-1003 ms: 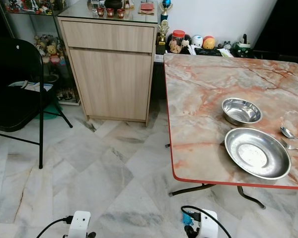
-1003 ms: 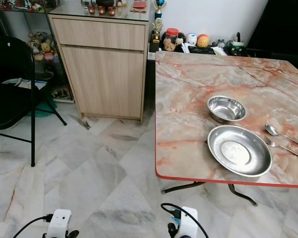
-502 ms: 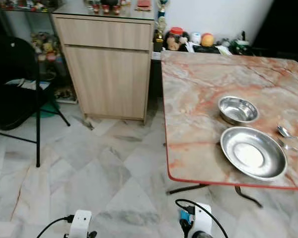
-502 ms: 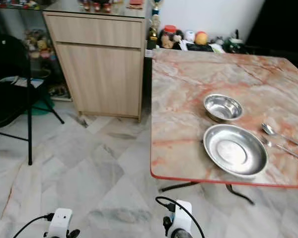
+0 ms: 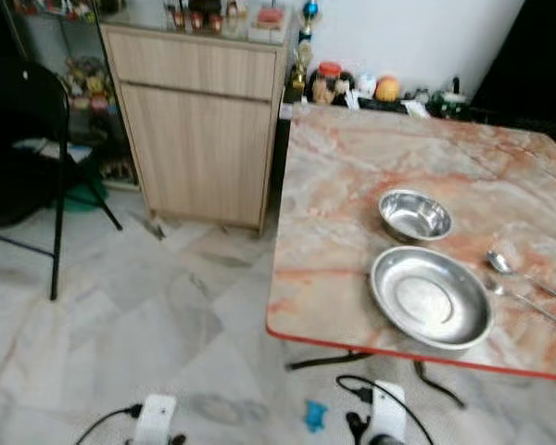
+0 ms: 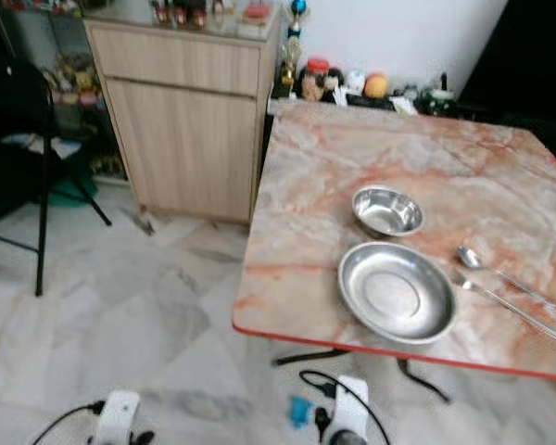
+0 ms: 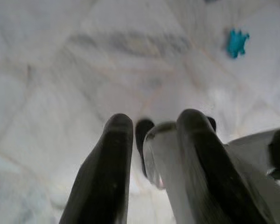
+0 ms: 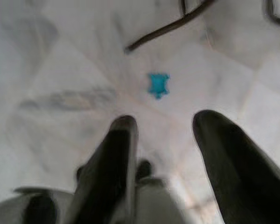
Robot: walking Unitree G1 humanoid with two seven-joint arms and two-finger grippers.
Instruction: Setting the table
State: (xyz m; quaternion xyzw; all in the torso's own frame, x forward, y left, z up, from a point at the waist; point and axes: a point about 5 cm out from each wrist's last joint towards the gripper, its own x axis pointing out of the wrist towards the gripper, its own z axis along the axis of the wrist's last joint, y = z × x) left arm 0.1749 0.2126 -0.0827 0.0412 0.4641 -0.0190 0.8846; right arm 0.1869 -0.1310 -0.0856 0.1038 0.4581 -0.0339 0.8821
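While both arms hang low by the robot's sides, the table (image 5: 352,278) sits ahead and off to its right, marble-patterned top in pink and cream with a red edge. On it, near the front edge, lies the big steel plate (image 5: 431,297), and just behind it, nearly touching, the smaller steel bowl (image 5: 414,215). To the right of the plate rest a spoon (image 5: 514,272) and a fork (image 5: 528,301), side by side and angled the same way, close to each other (the fork nearer the front edge).

Down at the bottom of the head view, the left gripper (image 7: 149,135) points at the pale marble floor (image 5: 120,306), its two black fingers (image 7: 107,172) held a little apart with nothing between them. The right gripper (image 8: 163,126) also aims at the floor, fingers spread wide and empty. Both are well below the tabletop and well apart from the dishes, the right one closer to the table's front edge.

On the floor just ahead of the right gripper lies a small blue scrap (image 8: 157,85), near the dark curved table leg (image 8: 168,25).

Off to the left stands a light wooden cabinet (image 5: 199,130) with trinkets on top, and further left a black folding chair (image 5: 28,158). Behind the table, jars and small toys (image 5: 352,85) line the wall.
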